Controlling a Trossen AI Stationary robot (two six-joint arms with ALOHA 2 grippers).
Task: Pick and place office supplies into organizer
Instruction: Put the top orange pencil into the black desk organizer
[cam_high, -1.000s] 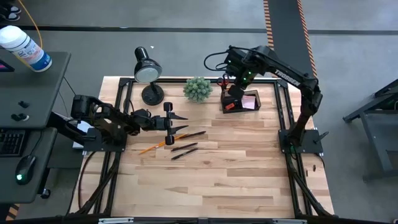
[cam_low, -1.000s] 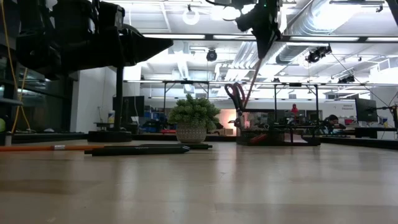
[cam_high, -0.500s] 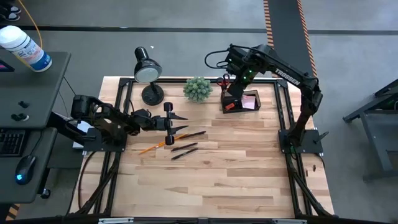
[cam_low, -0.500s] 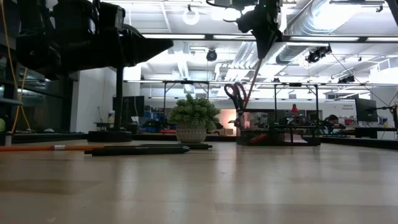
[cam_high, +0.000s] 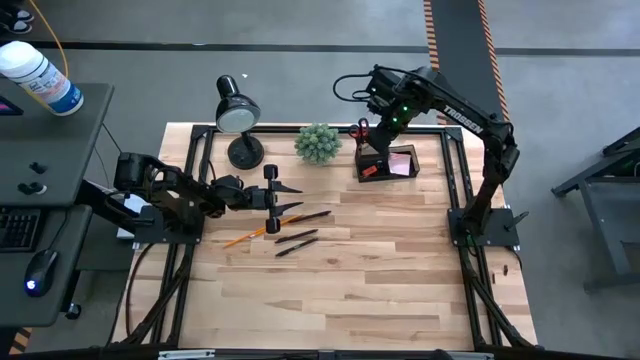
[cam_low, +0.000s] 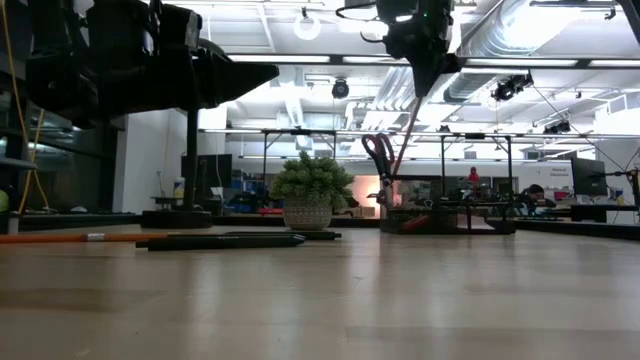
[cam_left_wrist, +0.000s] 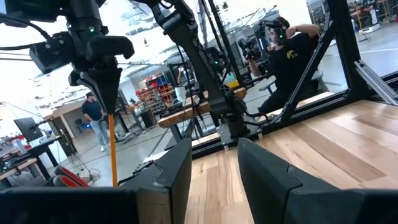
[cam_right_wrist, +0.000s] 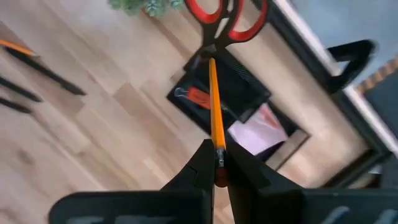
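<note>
Wood table (cam_high: 380, 290): pencil (cam_right_wrist: 213, 99) pinched in right hand (cam_right_wrist: 219, 163), over organizer (cam_right_wrist: 233, 93).

Pens (cam_high: 296, 240) and a pencil (cam_high: 243, 237) lie mid-table; scissors (cam_high: 359, 130) stand in the organizer (cam_high: 385, 166).

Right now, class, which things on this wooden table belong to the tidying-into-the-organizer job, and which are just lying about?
Job: black boxy organizer; red-handled scissors; orange pencil in the right gripper; black pens; pink sticky-note pad.
Lying about: black desk lamp; green plant ball.
</note>
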